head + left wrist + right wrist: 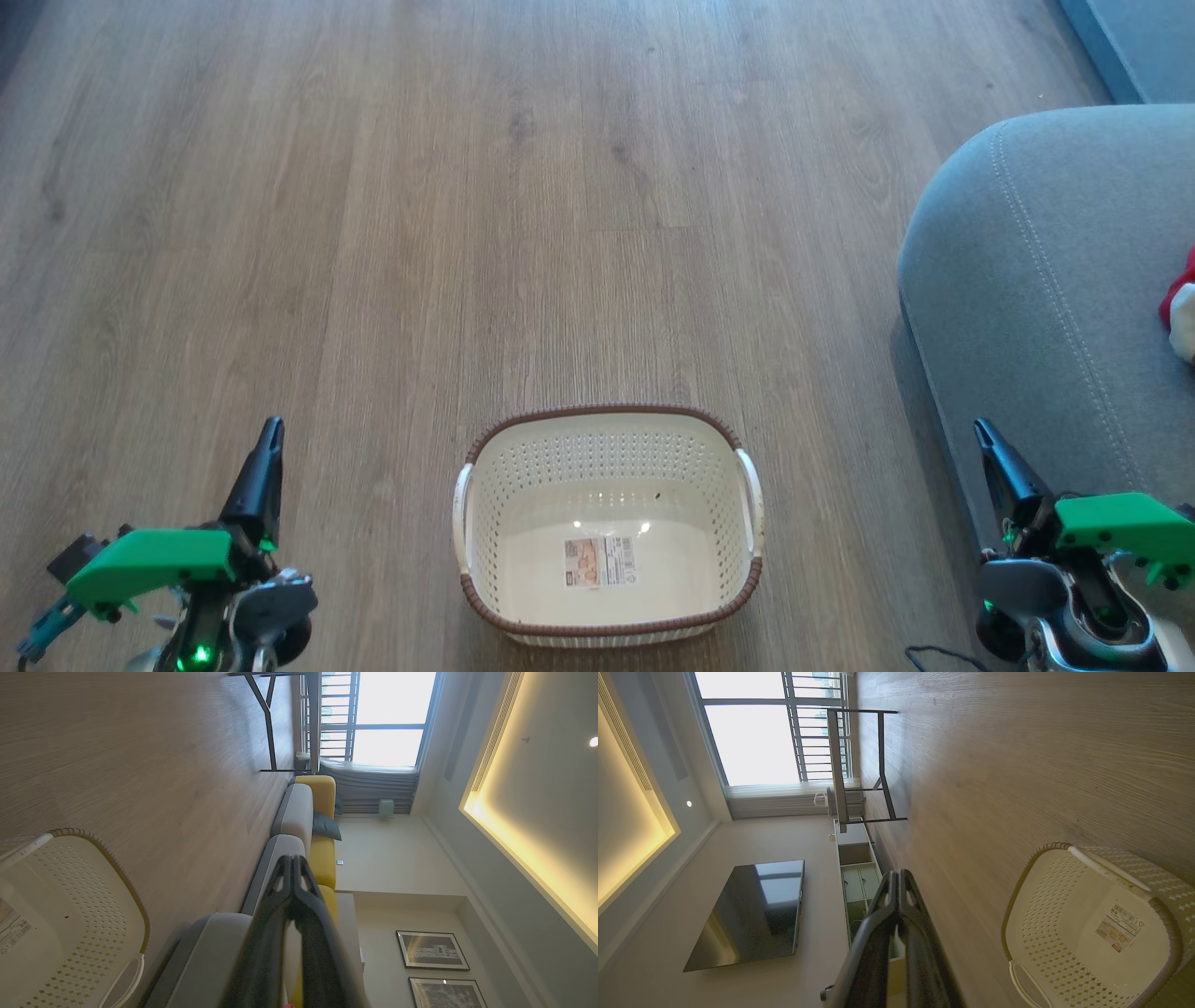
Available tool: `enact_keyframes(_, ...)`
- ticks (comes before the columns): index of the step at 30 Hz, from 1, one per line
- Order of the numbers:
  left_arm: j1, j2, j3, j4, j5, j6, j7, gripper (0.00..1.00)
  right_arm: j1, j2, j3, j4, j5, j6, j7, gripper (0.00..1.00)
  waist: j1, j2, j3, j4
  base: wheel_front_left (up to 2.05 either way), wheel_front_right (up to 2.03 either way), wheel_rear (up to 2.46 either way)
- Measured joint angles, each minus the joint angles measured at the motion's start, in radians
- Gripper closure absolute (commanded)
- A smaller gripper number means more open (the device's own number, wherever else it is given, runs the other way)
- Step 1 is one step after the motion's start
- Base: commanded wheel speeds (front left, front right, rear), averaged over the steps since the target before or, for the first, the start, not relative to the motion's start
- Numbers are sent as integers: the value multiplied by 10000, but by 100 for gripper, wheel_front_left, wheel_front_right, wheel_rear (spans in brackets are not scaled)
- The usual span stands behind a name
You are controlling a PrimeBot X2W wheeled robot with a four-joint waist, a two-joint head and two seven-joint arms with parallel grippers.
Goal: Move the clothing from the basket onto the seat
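The cream perforated basket (pixel 607 532) with a brown rim stands on the wood floor at bottom centre, holding nothing but a label sticker (pixel 598 561); it also appears in the left wrist view (pixel 65 924) and the right wrist view (pixel 1092 928). The grey seat (pixel 1036 280) fills the right side. A bit of red and white clothing (pixel 1182 303) lies on it at the right edge of the head view. My left gripper (pixel 271 431) is shut, left of the basket. My right gripper (pixel 982 431) is shut, by the seat's front edge. Both hold nothing.
Open wood floor (pixel 467 187) stretches ahead of the basket. A grey and yellow sofa (pixel 303 821) runs toward a window. A dark-framed table (pixel 859 765), a low cabinet (pixel 857 882) and a wall television (pixel 752 914) stand across the room.
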Motion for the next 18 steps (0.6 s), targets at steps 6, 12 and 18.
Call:
enact_keyframes(6,0,0,0,0,0,0,0,100,0,2,-8,0,0,0,0,100,0,0,0,0,0,0,0)
enact_keyframes(12,0,0,0,0,0,0,0,100,0,2,-19,0,0,0,2,100,0,0,0,0,0,0,0)
enact_keyframes(18,0,0,0,-2,0,0,0,100,0,4,-29,0,-8,0,2,100,0,0,0,0,0,0,0)
